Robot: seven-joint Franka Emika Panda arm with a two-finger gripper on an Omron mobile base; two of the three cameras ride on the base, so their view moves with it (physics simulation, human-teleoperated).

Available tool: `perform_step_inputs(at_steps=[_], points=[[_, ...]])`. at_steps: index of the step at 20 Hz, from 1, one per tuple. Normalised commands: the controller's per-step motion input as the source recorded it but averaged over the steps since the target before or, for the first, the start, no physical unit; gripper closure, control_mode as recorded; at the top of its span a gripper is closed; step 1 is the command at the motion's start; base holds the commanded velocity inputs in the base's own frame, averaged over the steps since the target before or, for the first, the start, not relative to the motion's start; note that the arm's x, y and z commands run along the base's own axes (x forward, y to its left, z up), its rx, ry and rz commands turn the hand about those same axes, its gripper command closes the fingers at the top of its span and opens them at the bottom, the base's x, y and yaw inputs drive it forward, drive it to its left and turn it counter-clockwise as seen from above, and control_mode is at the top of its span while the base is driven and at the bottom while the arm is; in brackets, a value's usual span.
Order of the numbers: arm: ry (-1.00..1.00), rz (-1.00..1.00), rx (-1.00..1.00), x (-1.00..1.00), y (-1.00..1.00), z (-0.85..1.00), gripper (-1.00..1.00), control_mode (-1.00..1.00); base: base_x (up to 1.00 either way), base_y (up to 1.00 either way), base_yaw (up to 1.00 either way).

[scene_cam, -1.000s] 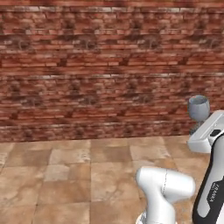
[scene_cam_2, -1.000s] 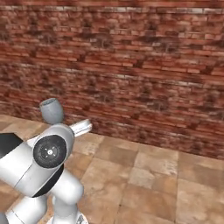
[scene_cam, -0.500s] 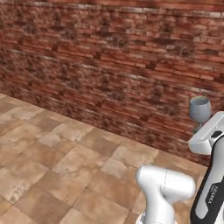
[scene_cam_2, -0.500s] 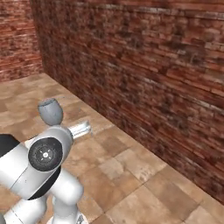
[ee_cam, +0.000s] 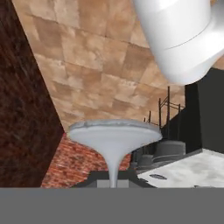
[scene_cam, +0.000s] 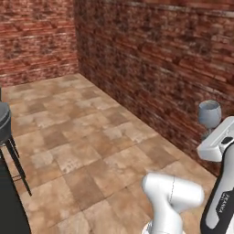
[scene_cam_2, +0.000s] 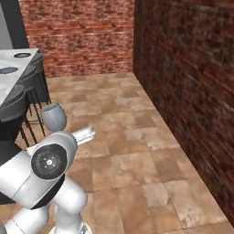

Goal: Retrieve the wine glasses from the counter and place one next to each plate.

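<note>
A clear bluish-grey wine glass (scene_cam: pixel 209 114) stands upright over my hand, its bowl also rising behind the arm's joint in the right base view (scene_cam_2: pixel 54 117). In the hand view its round foot (ee_cam: pixel 114 131) and thin stem run down into my gripper (ee_cam: pixel 113 183), which is shut on the stem. Two flat round plates (scene_cam_2: pixel 7 70) (scene_cam_2: pixel 21 55) lie on a marble top (scene_cam_2: pixel 13 84) at the far left; one plate (ee_cam: pixel 157 176) also appears in the hand view. The cooktop counter and the other glass are out of view.
Brick walls (scene_cam: pixel 160 64) meet in a corner ahead, and one wall runs close along my right side (scene_cam_2: pixel 192 82). Dark bar stools (scene_cam_2: pixel 28 89) line the marble top, with one stool (scene_cam: pixel 5 125) at the left edge. Open tiled floor (scene_cam: pixel 82 137) lies between.
The whole picture has swung, so the base has turned: the wall corner, stools and marble top with plates came into view. The glass stays in the gripper.
</note>
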Motion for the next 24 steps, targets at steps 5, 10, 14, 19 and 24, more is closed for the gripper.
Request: perform_step_inputs(at_steps=[5, 10, 14, 19, 24], points=[[0.0, 0.0, 0.0, 0.0, 0.0, 0.0, 1.0, 1.0, 0.05, -0.01, 1.0], [0.0, 0.0, 0.0, 0.0, 0.0, 0.0, 1.0, 1.0, 0.96, -0.86, 0.4], [0.0, 0.0, 0.0, 0.0, 0.0, 0.0, 1.0, 1.0, 1.0, -0.85, 0.24], [0.0, 0.0, 0.0, 0.0, 0.0, 0.0, 1.0, 1.0, 1.0, -0.3, 0.34], [0.0, 0.0, 0.0, 0.0, 0.0, 0.0, 1.0, 1.0, 1.0, -0.39, 0.48]])
